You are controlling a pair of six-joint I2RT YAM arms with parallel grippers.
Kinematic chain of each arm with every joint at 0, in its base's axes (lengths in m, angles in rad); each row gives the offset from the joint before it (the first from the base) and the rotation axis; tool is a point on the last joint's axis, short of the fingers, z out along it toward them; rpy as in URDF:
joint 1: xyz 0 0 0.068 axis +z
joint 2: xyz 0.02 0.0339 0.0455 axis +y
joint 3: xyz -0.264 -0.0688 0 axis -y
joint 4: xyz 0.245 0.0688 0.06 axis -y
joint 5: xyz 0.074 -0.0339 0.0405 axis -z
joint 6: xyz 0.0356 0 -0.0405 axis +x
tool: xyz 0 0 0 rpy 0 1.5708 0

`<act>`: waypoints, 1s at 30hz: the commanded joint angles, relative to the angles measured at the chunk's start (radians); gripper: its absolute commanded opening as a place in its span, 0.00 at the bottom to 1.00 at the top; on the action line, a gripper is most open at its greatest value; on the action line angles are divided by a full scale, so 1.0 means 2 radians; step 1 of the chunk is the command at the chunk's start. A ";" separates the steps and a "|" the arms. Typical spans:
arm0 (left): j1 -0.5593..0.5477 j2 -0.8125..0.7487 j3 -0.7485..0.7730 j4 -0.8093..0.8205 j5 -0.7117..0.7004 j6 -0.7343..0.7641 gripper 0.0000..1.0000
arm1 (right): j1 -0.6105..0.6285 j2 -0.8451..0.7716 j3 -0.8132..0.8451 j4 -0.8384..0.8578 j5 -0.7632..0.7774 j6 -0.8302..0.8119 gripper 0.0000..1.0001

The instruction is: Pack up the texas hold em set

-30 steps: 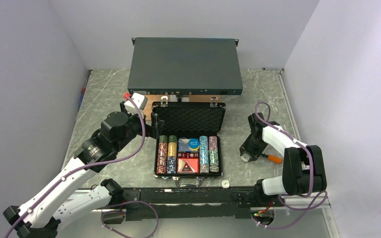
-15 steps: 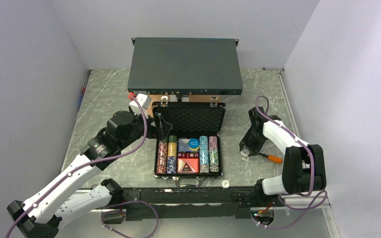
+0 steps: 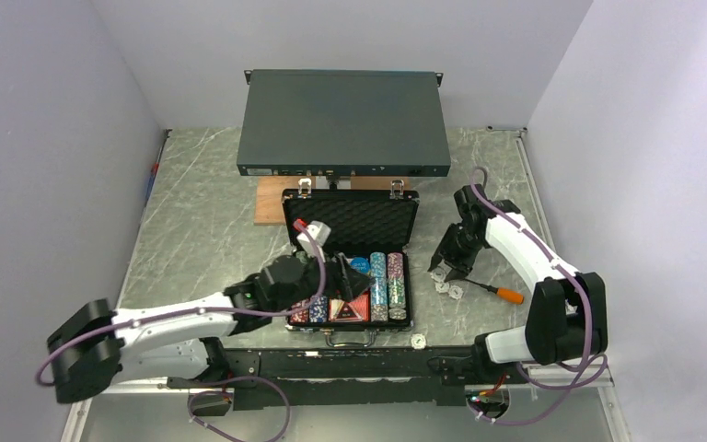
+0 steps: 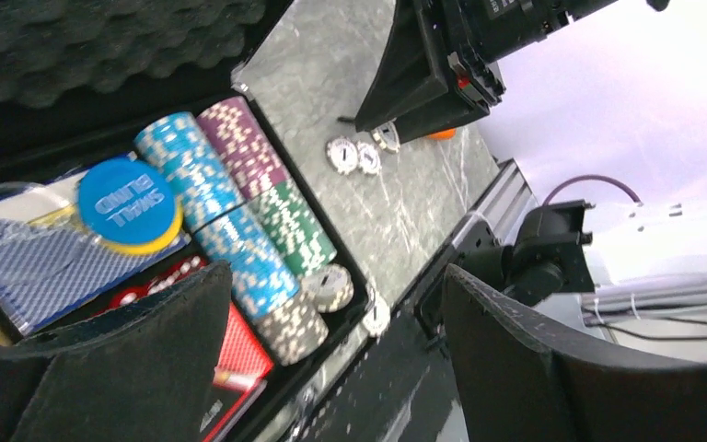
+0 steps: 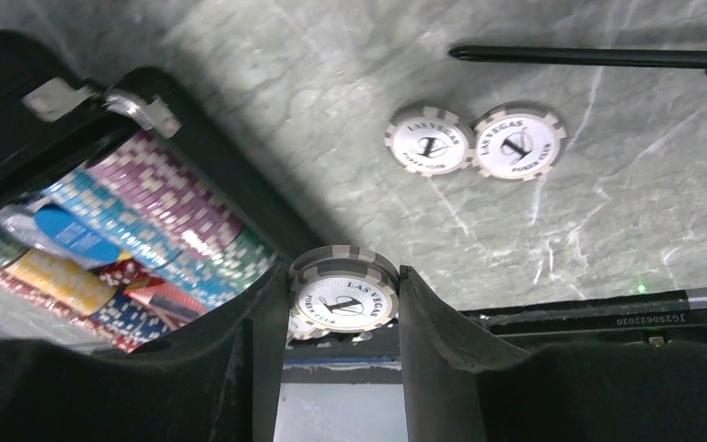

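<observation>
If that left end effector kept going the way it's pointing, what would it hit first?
Probably the chip rows at the right side of the open case, just beyond the left end effector, though depth is unclear.

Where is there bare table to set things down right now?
Broad bare table left of the case, behind the left arm; also behind the right gripper. Crowded right of the case: loose chips, screwdriver.

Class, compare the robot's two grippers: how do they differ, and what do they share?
The left gripper is open and empty; the right gripper is shut on a grey-and-white chip. The left hovers over the open briefcase; the right is beside it. Both have black fingers.
</observation>
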State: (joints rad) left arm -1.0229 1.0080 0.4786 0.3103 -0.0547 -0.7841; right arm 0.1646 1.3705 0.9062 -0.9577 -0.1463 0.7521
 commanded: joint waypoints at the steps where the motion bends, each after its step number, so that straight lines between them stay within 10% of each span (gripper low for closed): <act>1: -0.058 0.077 0.012 0.196 -0.111 -0.008 0.85 | 0.009 0.010 0.052 -0.054 -0.015 -0.002 0.00; 10: -0.140 0.268 0.029 0.453 -0.240 0.020 0.75 | 0.047 0.002 0.094 -0.086 -0.049 0.023 0.00; 30: -0.127 0.389 0.065 0.524 -0.132 -0.052 0.67 | 0.090 -0.001 0.113 -0.089 -0.056 0.044 0.00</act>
State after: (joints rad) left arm -1.2774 1.7676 0.5652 1.3018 -0.3946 -0.8566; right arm 0.3359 1.3876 1.0878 -1.1122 -0.2306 0.8211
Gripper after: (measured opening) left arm 0.670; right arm 0.439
